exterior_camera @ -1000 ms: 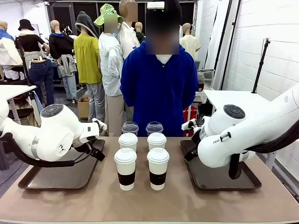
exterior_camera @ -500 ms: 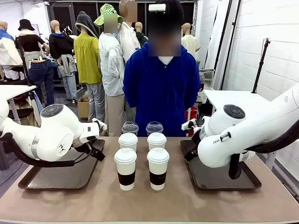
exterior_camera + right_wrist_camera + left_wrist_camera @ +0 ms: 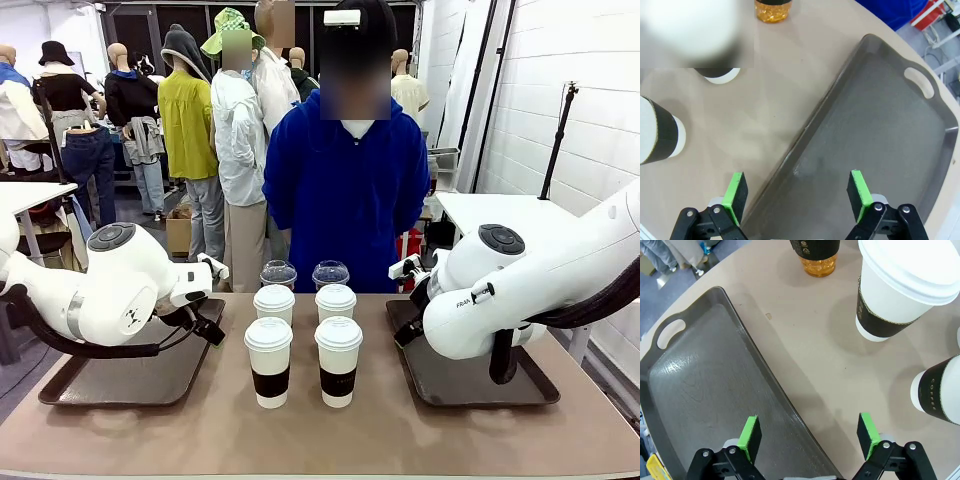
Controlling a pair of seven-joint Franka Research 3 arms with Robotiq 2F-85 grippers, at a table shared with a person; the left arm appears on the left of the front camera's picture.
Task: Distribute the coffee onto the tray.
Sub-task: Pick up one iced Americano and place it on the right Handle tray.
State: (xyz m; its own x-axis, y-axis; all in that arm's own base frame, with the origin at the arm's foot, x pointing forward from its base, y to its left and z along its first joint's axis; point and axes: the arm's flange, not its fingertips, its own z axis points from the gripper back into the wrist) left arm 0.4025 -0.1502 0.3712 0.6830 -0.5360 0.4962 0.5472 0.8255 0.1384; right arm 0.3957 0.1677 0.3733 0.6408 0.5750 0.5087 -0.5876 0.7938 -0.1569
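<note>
Right now my left fingers (image 3: 749, 437) stand wide open, gripping nothing, at the bottom of the left wrist frame. One green pad hangs over the dark left tray (image 3: 700, 385), the other over the tabletop (image 3: 805, 340) just past the tray's rim. My right fingers (image 3: 858, 192) are spread open too and hold nothing, at the bottom of the right wrist frame. One pad is above the right tray (image 3: 890, 125), the other above the tabletop.

In the front frame all six coffees stand together at the centre of the tabletop, between the two trays and apart from both. Four white paper cups (image 3: 268, 362) with brown sleeves form a two-by-two block, and two clear cups (image 3: 278, 273) with domed lids stand side by side behind them. In the left wrist frame one clear cup's amber drink shows at the top edge, with two paper cups at the right. A person (image 3: 345, 190) in a blue top stands at the far side, just above the cups in the frame.
</note>
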